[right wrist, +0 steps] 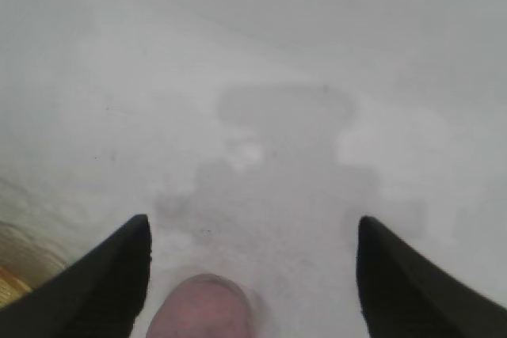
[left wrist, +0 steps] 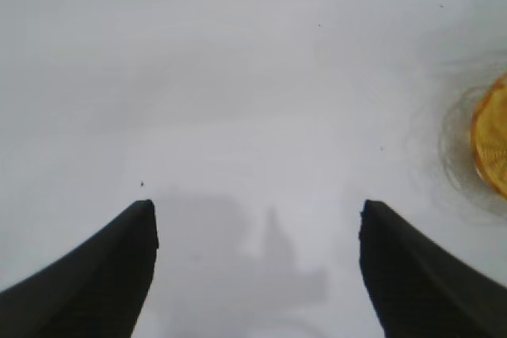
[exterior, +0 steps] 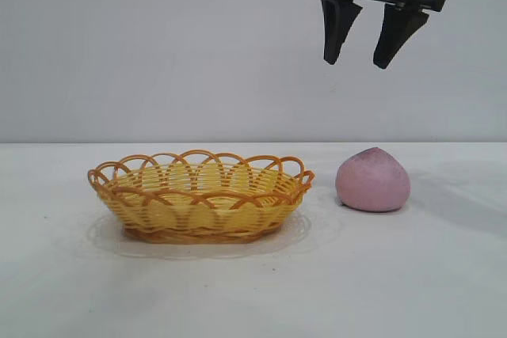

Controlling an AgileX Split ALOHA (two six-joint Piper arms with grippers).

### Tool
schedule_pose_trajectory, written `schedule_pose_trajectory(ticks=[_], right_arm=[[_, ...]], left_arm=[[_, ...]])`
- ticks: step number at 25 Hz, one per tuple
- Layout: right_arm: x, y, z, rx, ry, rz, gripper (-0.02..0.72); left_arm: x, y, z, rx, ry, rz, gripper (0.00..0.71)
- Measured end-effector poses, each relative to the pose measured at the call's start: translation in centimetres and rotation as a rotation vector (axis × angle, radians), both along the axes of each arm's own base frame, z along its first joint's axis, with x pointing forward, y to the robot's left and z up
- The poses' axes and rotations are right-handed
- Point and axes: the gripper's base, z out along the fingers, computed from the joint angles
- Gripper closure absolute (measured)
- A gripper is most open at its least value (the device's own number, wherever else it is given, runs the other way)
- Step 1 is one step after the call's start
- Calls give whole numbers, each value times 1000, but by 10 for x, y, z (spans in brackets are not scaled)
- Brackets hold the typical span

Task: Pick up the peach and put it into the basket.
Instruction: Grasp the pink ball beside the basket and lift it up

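Hovering spread above the peach (exterior: 372,180), the right gripper (exterior: 364,59) has grasped nothing (basket (exterior: 200,195) empty beside); everything remains.

- My right gripper (exterior: 359,61) is black.
- The peach (exterior: 372,180) is matte pink-mauve.
- The basket (exterior: 200,195) is yellow wicker with an orange looped rim.
- The table (exterior: 396,275) is plain white.

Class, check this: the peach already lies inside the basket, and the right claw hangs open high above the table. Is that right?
Not quite. The exterior view shows the peach on the table beside the basket, not inside it. The rest holds: the right claw hangs open high above the table.
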Motion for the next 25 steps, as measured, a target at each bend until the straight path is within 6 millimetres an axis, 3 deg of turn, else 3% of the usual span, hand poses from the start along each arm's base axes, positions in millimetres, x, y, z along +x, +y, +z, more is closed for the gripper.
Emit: schedule_pose_trajectory(ticks=[3, 7, 17, 21, 25], right_arm=[[0, 1, -4, 4, 19, -1, 176], [0, 2, -6, 8, 30, 3, 176], [-15, -2, -36, -22, 150, 2, 176], [-18, -4, -42, -31, 177, 5, 176], [-19, -3, -43, -29, 186, 7, 176]], left_arm=[[-44, 3, -14, -15, -31, 17, 236], [-76, 5, -20, -28, -127, 25, 236], [-79, 4, -26, -59, -250, 21, 236], [-88, 5, -8, -53, -193, 26, 236], [-105, 8, -17, -27, -56, 35, 236]])
